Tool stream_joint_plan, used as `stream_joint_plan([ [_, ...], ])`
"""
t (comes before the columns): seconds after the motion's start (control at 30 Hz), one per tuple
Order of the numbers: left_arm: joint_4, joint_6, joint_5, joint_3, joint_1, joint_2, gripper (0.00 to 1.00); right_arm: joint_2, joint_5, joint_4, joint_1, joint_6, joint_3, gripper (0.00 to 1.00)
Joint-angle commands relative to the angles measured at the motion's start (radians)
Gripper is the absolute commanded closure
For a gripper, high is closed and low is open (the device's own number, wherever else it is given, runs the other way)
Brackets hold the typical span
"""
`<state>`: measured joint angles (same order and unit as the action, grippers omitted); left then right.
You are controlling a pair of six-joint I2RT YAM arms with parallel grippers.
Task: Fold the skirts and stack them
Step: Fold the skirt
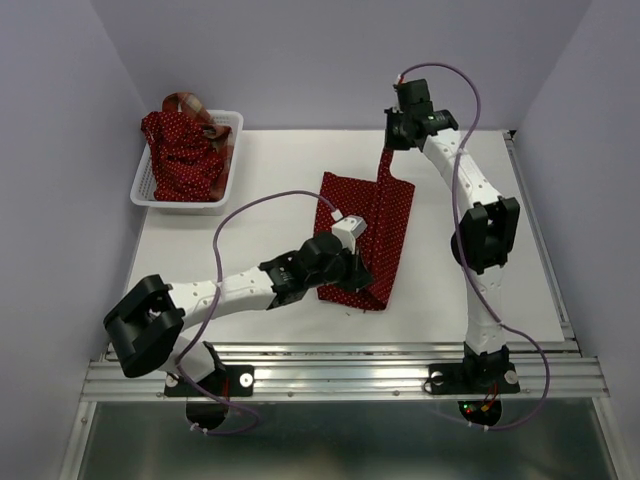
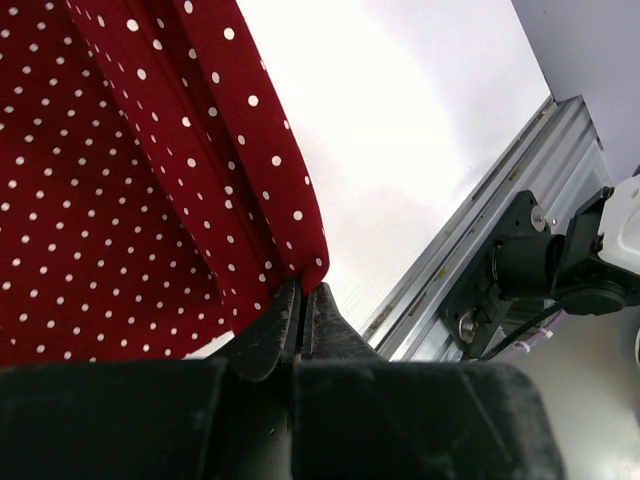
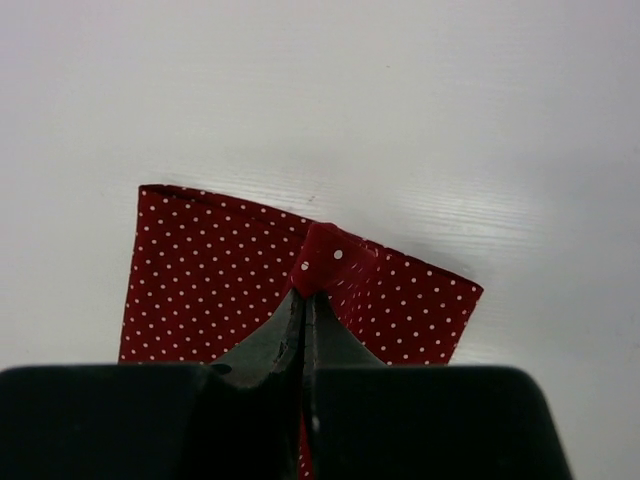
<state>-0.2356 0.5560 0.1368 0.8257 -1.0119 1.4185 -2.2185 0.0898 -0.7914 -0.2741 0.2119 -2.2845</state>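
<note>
A dark red polka-dot skirt lies partly folded in the middle of the white table. My left gripper is at its near side, shut on a fold of the skirt's edge; the fingertips pinch the cloth. My right gripper is raised over the far end, shut on a corner of the same skirt, and a strip of cloth hangs down from it to the table. A second polka-dot skirt is heaped in the basket, with a plaid skirt showing behind it.
The white lattice basket stands at the table's back left corner. A metal rail runs along the near edge, with the right arm's base bolted to it. Walls close in the left, back and right sides.
</note>
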Motion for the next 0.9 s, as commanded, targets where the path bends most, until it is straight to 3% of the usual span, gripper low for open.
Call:
stream_joint_plan([
  [0.0,0.001,0.045,0.018,-0.04,0.004,-0.069,1.0,-0.024,0.019,0.164,-0.034,0.015,-0.072,0.99],
  [0.33,0.035,0.091,-0.02,-0.123,0.061,-0.125,1.0,-0.096,-0.005,0.228,-0.086,0.026,-0.084,0.99],
  [0.87,0.051,0.113,-0.059,-0.197,0.145,-0.061,1.0,-0.234,-0.055,0.325,-0.177,0.035,-0.058,0.99],
])
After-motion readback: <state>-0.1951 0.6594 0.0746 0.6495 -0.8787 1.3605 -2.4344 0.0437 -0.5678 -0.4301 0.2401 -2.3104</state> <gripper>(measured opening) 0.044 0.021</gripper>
